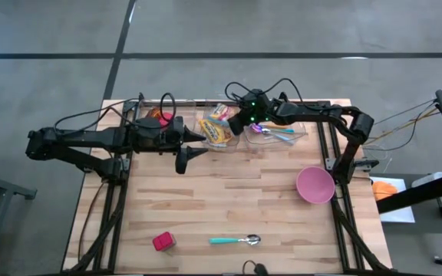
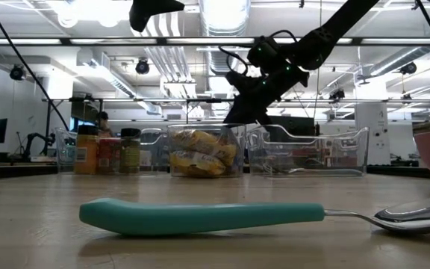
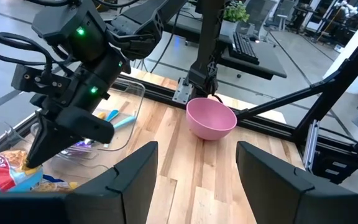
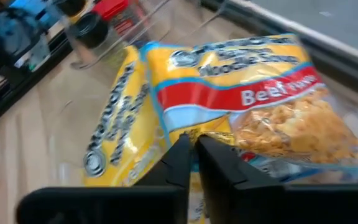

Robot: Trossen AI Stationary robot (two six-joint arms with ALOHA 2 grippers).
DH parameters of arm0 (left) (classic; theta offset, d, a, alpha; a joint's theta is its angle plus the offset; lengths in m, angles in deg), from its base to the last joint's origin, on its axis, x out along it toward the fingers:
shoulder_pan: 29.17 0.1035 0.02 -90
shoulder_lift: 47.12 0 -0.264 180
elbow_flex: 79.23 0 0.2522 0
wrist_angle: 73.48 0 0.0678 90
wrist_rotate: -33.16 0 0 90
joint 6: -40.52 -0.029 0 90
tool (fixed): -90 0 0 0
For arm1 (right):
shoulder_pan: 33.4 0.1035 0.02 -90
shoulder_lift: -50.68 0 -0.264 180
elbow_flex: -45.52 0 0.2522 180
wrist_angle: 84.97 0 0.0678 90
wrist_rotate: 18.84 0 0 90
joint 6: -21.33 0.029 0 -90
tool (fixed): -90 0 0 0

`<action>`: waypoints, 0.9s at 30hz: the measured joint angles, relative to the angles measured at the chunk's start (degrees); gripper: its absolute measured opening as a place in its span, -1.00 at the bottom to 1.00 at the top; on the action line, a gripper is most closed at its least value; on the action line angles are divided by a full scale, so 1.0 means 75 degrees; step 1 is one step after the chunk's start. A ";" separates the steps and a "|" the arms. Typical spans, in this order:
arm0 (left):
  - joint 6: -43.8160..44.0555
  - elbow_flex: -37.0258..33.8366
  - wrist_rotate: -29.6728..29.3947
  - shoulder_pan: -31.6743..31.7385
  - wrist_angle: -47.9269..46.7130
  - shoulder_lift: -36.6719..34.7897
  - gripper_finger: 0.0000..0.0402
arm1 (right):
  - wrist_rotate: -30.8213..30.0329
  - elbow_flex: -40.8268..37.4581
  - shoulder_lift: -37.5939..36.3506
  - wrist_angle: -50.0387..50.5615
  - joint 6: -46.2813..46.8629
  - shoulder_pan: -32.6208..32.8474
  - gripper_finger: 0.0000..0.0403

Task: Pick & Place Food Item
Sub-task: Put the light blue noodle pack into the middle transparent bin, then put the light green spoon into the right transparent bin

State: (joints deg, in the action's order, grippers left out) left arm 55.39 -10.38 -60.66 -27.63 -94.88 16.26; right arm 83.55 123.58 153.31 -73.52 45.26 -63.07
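Yellow noodle packets (image 1: 216,132) with a red band (image 4: 247,93) lie stacked in a clear bin (image 2: 178,138) at the table's far middle. My right gripper (image 4: 196,146) reaches down into that bin from the right, slanting, its fingers shut and their tips at the top packet. It also shows in the low view (image 2: 237,112), and in the left wrist view the right gripper (image 3: 36,152) shows too. My left gripper (image 1: 198,147) hovers open just near of the bin, above the table, with nothing between its fingers (image 3: 135,180). My right gripper's shut fingertips (image 4: 185,144) meet the top noodle packet at its lower edge (image 4: 191,132), coming slanting down from the table's right. Whether any film is pinched between them I cannot tell. The packet lies on the others in the bin.
A second clear bin (image 1: 278,136) with utensils stands right of the first. Spice jars (image 2: 99,153) stand at the far left. A pink bowl (image 1: 315,185) sits at the right. A teal-handled spoon (image 1: 235,241) and a small red item (image 1: 163,241) lie near the front edge.
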 joint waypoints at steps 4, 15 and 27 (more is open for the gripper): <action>0.0023 0.0000 0.0029 0.0000 0.0002 0.0000 0.11 | 0.0234 0.0000 0.0000 -0.0002 -0.0175 0.0029 -0.62; 0.0082 0.0000 0.0058 0.0000 -0.0002 0.0000 0.11 | 0.0115 0.0000 -0.0044 0.0009 -0.0224 0.0037 0.10; 0.0073 -0.0003 0.0058 0.0000 -0.0063 0.0000 0.11 | 0.0127 -0.0002 -0.0787 0.0543 -0.1213 0.0125 0.13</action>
State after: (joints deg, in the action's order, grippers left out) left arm 55.94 -10.40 -60.22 -27.63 -95.35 16.26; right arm 84.50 123.56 147.41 -69.45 36.16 -62.14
